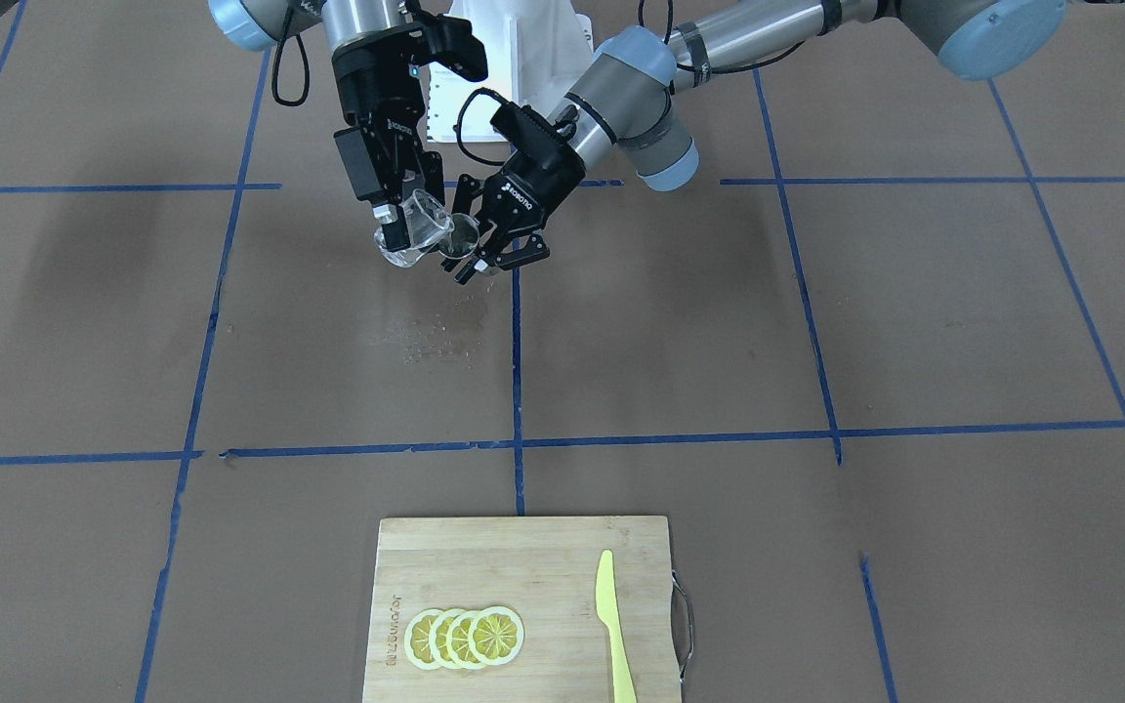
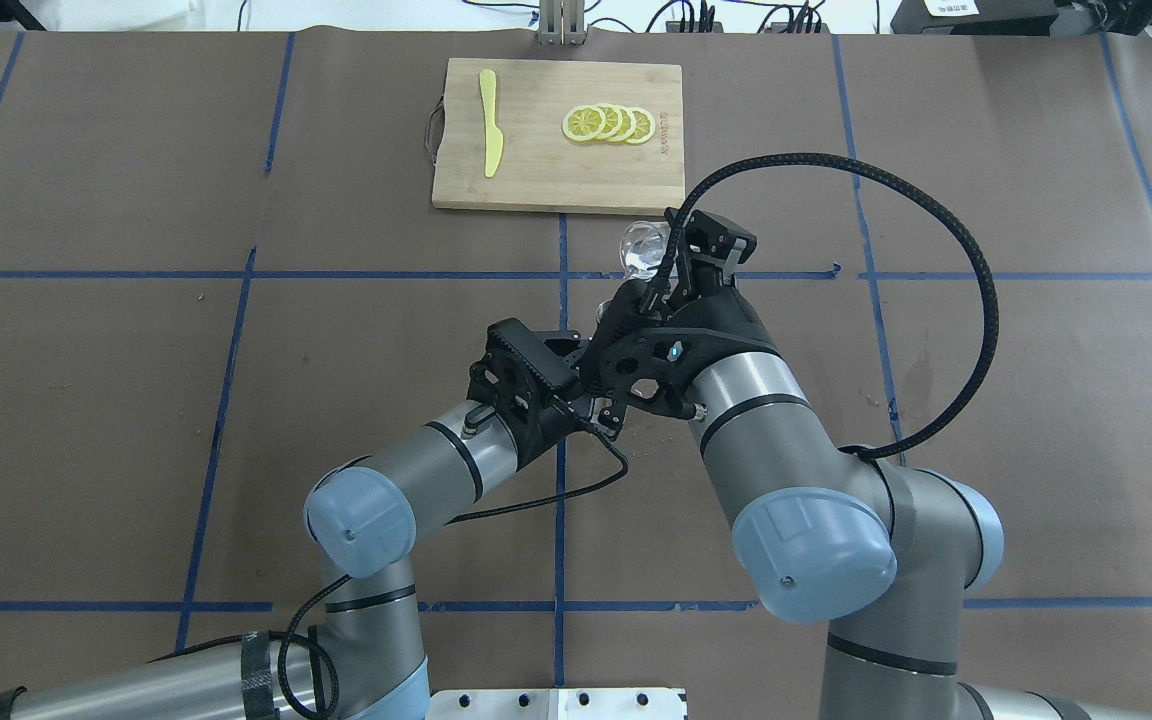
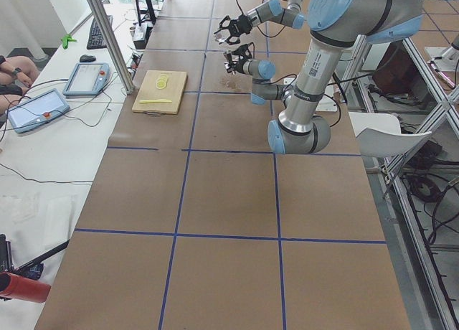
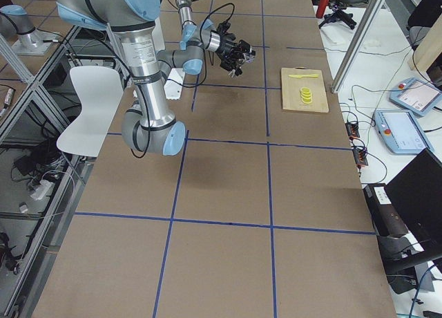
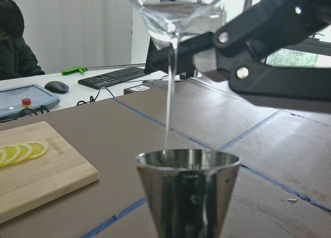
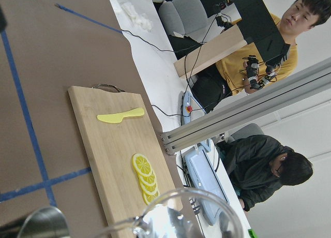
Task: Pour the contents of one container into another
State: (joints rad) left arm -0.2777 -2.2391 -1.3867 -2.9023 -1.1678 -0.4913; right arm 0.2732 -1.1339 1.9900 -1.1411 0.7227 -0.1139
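Front and overhead views face oppositely; both show cutting board [image 1: 533, 561].

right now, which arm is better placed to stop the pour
Right. The right fingers hold the tilted clear glass beaker, whose stream falls into the silver steel hourglass jigger in the left fingers.

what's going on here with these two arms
The right tool holds the glass beaker tipped over the steel jigger, which the left tool holds just below it. A thin stream of clear liquid runs from the beaker's lip into the jigger. The cutting board with lemon slices and a yellow knife lies apart.
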